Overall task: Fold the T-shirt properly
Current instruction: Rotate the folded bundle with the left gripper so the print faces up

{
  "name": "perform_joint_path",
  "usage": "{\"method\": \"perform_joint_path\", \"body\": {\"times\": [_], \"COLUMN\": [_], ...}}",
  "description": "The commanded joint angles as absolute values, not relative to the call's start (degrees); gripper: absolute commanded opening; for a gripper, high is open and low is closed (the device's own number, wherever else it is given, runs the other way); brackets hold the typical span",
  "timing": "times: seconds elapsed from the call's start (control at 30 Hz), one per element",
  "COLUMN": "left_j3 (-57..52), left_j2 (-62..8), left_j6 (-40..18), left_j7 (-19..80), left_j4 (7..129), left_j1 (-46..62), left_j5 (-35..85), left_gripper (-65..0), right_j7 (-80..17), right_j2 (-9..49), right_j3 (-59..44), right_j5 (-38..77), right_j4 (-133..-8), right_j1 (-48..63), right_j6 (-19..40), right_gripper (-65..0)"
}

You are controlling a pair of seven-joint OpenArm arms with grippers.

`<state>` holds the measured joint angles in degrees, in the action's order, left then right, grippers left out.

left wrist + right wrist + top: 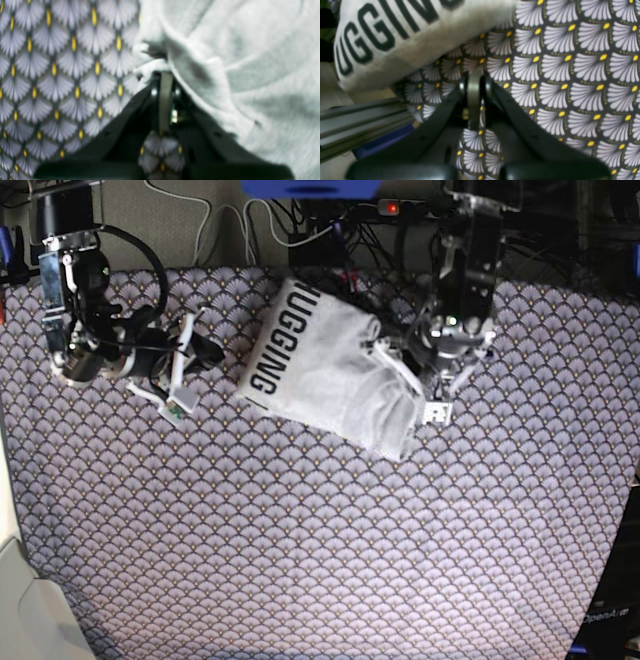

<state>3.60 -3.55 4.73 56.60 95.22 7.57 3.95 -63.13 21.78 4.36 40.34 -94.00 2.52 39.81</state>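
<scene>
The light grey T-shirt (330,370) lies as a folded bundle at the back middle of the table, with its black lettering (272,345) along the left side. My left gripper (408,392) is at the bundle's right edge. In the left wrist view it (163,75) is shut on a bunched fold of the T-shirt (225,62). My right gripper (208,352) is left of the bundle and apart from it. In the right wrist view it (473,78) is shut and empty over the tablecloth, with the lettered T-shirt (420,32) ahead at upper left.
The purple scallop-patterned tablecloth (300,540) covers the whole table. Cables and a power strip (390,208) run along the back edge. A metal rail (357,120) of the table frame shows below the right gripper's left side.
</scene>
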Motion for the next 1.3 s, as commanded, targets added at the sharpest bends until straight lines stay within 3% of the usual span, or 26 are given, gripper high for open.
{"method": "perform_joint_path", "body": {"times": [0.0,0.27,0.53,0.87,1.27], "left_j3": [3.56,-3.12,-3.91,-3.56,-3.47], "left_j2": [-3.47,-4.09,-3.65,-2.42,2.77], "left_j6": [4.79,4.79,4.79,4.79,4.79], "left_j7": [56.4,56.4,56.4,56.4,55.96], "left_j4": [95.08,94.02,93.93,89.63,79.52], "left_j1": [6.81,6.81,6.73,3.91,-6.73], "left_j5": [4.0,3.91,3.91,3.91,4.0], "left_gripper": [-64.5,-64.5,-64.5,-64.5,-64.5], "right_j7": [-61.93,-61.76,-59.82,-54.02,-54.55], "right_j2": [22.46,22.55,19.38,19.3,19.74], "right_j3": [4.09,8.22,14.29,19.12,19.21], "right_j5": [41.36,41.1,30.81,27.03,26.95], "right_j4": [-94.99,-94.37,-87.87,-81.19,-88.22], "right_j1": [1.27,-7.78,-12.44,-12.18,-3.65], "right_j6": [40.0,40.0,40.0,40.0,40.0], "right_gripper": [-64.7,-64.7,-64.7,-64.7,-64.7]}}
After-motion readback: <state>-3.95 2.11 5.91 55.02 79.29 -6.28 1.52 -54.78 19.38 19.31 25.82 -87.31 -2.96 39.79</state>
